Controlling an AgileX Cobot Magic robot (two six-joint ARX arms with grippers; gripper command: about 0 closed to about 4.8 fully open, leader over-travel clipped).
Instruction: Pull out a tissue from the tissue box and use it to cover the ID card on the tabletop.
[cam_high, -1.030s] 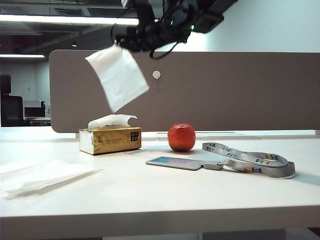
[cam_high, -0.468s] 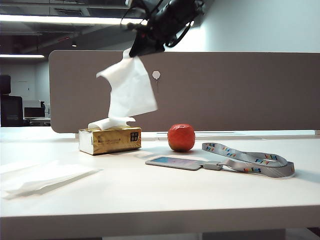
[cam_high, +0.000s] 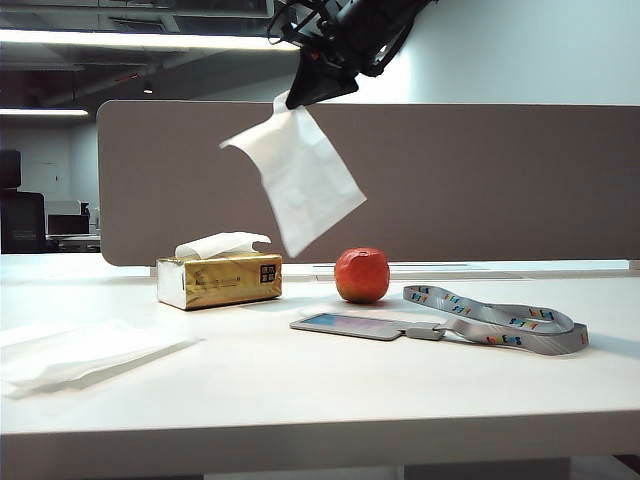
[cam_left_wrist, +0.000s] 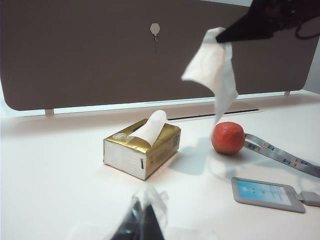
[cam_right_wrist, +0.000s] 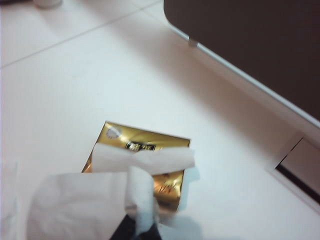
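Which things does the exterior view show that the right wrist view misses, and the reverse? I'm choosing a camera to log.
Exterior only: the blue-faced ID card, red apple, grey lanyard and rumpled tissue heap. Right wrist only: the gold tissue box's top face. Both: gold tissue box, white tissue pinched in the shut right gripper, white tabletop.

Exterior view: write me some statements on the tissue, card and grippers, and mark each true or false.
1. The right gripper holds the tissue in the air. True.
2. The tissue already covers the ID card. False: the card lies bare on the tabletop.
3. An apple stands behind the card. True.
4. The tissue box is empty. False: a tissue sticks out on top.
5. The left gripper grips the box. False: it is apart from it.
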